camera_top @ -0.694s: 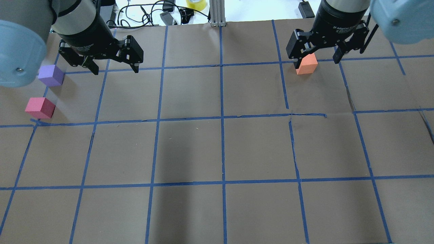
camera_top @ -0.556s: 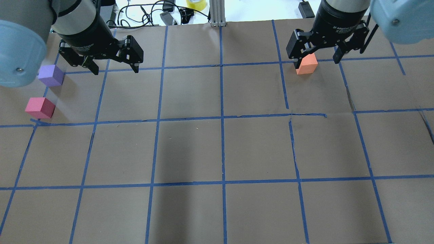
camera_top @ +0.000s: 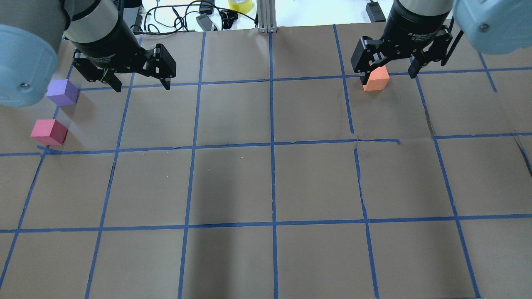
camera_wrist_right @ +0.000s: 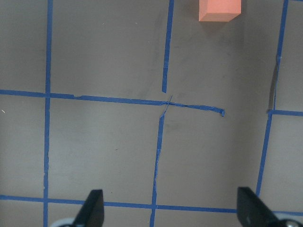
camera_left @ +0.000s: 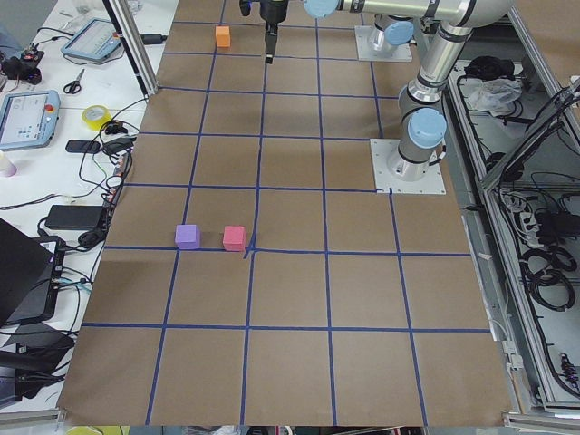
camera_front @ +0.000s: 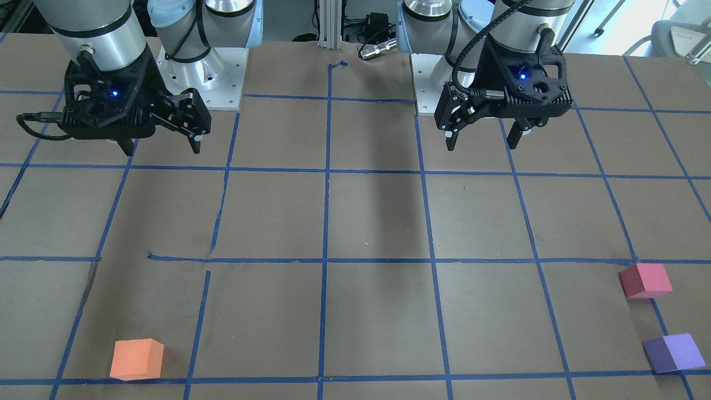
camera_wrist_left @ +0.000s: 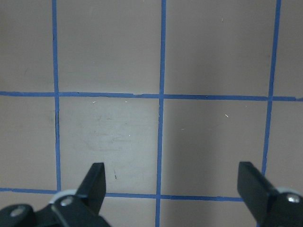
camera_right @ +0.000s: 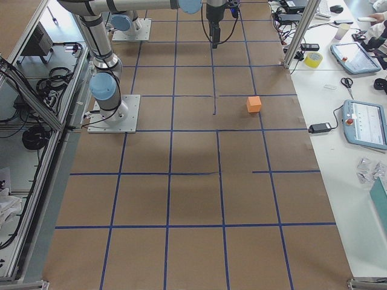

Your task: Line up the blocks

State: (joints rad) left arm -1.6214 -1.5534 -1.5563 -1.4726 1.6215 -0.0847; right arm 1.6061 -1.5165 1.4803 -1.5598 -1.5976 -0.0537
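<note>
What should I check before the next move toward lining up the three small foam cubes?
1. Left gripper open, empty: ok.
2. Right gripper open, empty: ok.
3. Small orange foam cube untouched, flat on the brown paper-covered table: ok.
4. Small pinkish-red foam cube and small purple foam cube apart, gap between them: ok.
5. Right gripper centred over the orange cube: not ok; the cube sits at the wrist view's top edge.
6. Cubes in one line: not ok; orange lies far from the other pair.
</note>
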